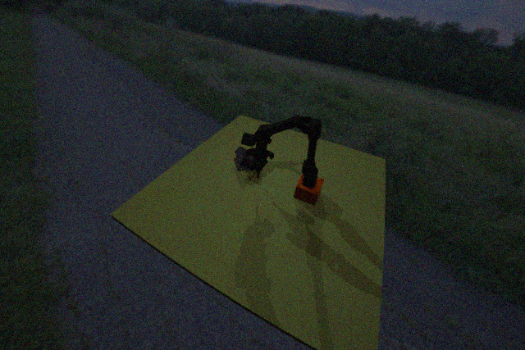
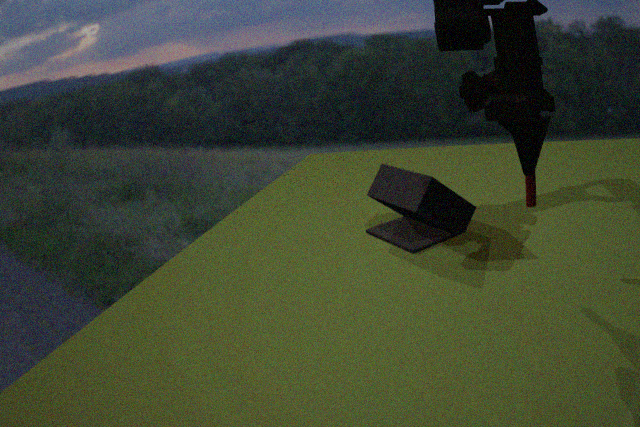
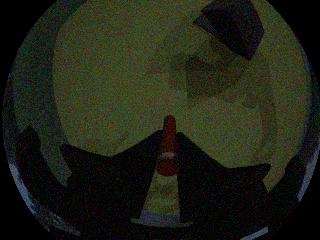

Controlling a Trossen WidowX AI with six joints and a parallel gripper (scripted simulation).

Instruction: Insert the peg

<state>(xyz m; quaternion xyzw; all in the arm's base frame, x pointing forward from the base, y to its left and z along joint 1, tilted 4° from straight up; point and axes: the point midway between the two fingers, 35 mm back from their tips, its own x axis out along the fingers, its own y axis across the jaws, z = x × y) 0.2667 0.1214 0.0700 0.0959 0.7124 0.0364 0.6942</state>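
Note:
A thin red peg is held between the fingertips, pointing down and nearly upright in the exterior view, its lower end sticking out below them. My gripper is shut on the peg. The dark block with the sloped panel stands left of the peg in the exterior view and at the top right of the wrist view. Its hole cannot be made out in any view. In the top view the block is partly behind the gripper, and the peg is too dark to tell.
The block's thin base plate lies on the yellow table top. The arm's orange base stands on the table in the top view. Dark arm shadows fall across the table.

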